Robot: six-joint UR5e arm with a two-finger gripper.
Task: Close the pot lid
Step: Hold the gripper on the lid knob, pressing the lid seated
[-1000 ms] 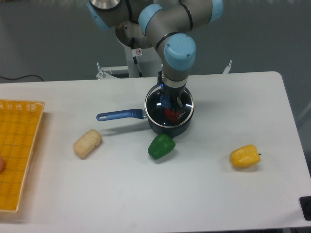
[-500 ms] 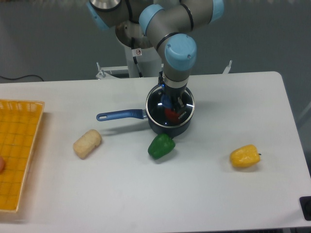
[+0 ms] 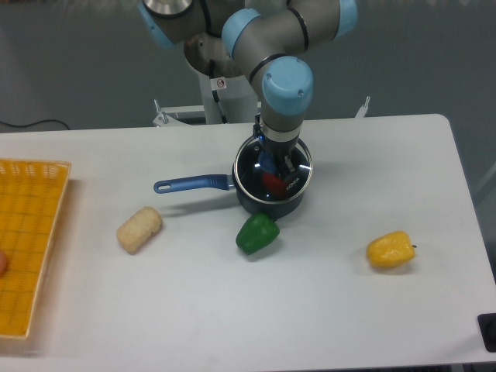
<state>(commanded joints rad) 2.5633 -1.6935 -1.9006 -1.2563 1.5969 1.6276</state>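
The dark navy pot (image 3: 266,205) stands mid-table, its blue handle (image 3: 194,184) pointing left. The glass pot lid (image 3: 248,169) with its silver rim lies over the pot's mouth, set a little to the right of the pot's wall. My gripper (image 3: 277,165) reaches straight down onto the lid's centre and is shut on the lid's knob, which the fingers hide. A red thing (image 3: 273,184) shows through the glass inside the pot. I cannot tell whether the lid rests on the rim or hangs just above it.
A green pepper (image 3: 256,233) lies right in front of the pot. A yellow pepper (image 3: 390,249) lies at the right. A beige bread roll (image 3: 139,229) lies at the left. A yellow basket (image 3: 27,240) sits at the left edge.
The gripper and the lid have drifted a few pixels to the right over the pot. The pot and the other things have not moved.
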